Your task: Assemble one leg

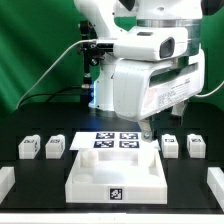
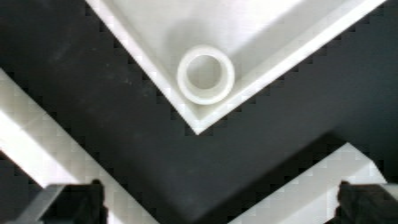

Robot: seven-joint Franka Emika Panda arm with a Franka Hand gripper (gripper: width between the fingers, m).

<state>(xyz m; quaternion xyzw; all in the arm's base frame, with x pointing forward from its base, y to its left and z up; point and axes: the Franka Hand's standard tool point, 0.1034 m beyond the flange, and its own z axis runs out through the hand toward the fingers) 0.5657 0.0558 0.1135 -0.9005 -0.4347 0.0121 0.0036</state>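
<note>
- Looking at the exterior view, all four legs stand loose on the black table (image 1: 40, 178), and none is joined to anything.
- By that view's sides, the far-left leg (image 1: 28, 148) and inner-left leg (image 1: 56, 147) sit on one side of the marker board (image 1: 113, 140). The inner-right leg (image 1: 170, 146) and far-right leg (image 1: 196, 143) sit on the other.
- The white tray-like panel (image 1: 113, 178) lies in front of the marker board, apart from every leg.
- The gripper (image 1: 143, 129) hangs high on the exterior view's right, out toward the panel's front-right corner but not touching it. Whether it is spread or closed cannot be read from this view.
- In the wrist view, the two fingertips (image 2: 71, 200) stand wide apart with only black table and white bars between them, so the gripper (image 2: 217, 204) is released and empty.
- Beyond the fingertips, a corner of the panel (image 2: 294, 45) shows a round socket (image 2: 205, 77) with nothing in it.
- No leg appears in this view.
- As a judgement, the task has barely begun. Grasping a leg, carrying it to a corner socket, seating it and turning it home all remain.
</note>
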